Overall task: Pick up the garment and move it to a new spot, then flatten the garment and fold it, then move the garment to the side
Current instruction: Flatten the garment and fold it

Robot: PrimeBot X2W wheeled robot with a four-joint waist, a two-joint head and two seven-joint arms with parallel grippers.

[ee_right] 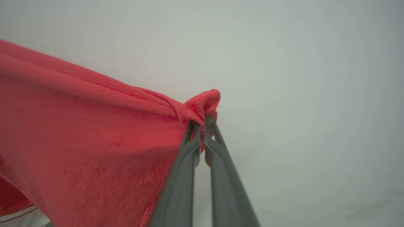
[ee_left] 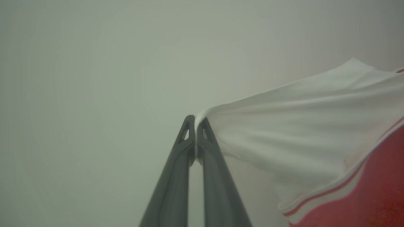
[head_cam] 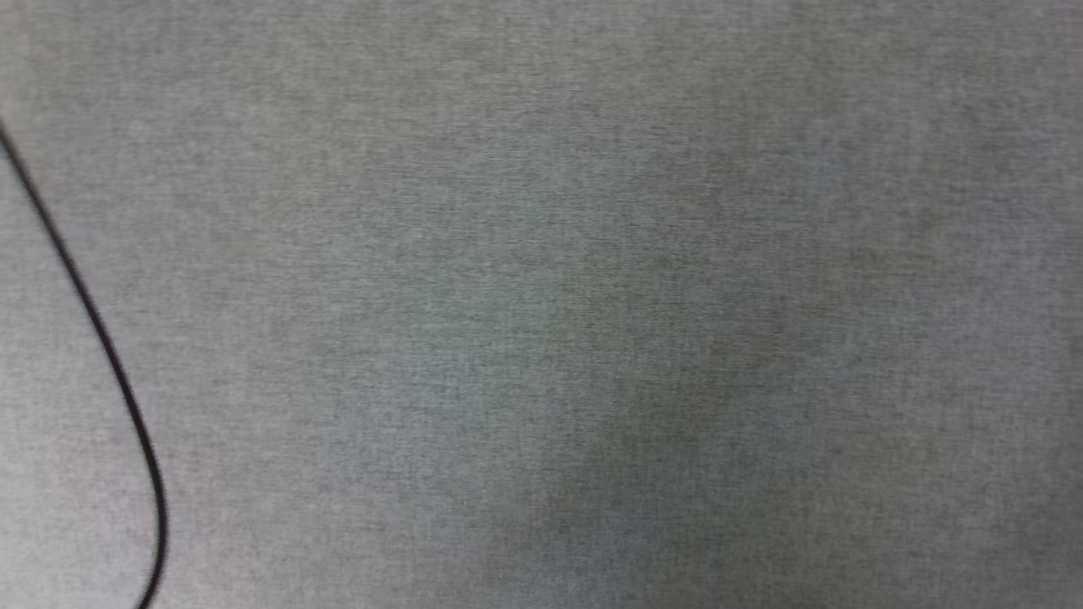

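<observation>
In the left wrist view my left gripper (ee_left: 196, 121) is shut on a corner of the garment's white sleeve (ee_left: 300, 126), which stretches off to the right, its red-white striped trim (ee_left: 328, 189) and red body (ee_left: 372, 195) showing at the lower right. In the right wrist view my right gripper (ee_right: 202, 121) is shut on a bunched edge of the garment's red cloth (ee_right: 94, 142), which hangs taut to the left. The lettering and number are hidden.
The head view looks down on a grey fabric-textured surface (head_cam: 592, 296). A thin black cable (head_cam: 101, 338) curves down its left side. Behind both grippers lies a pale, blurred surface (ee_left: 94, 94).
</observation>
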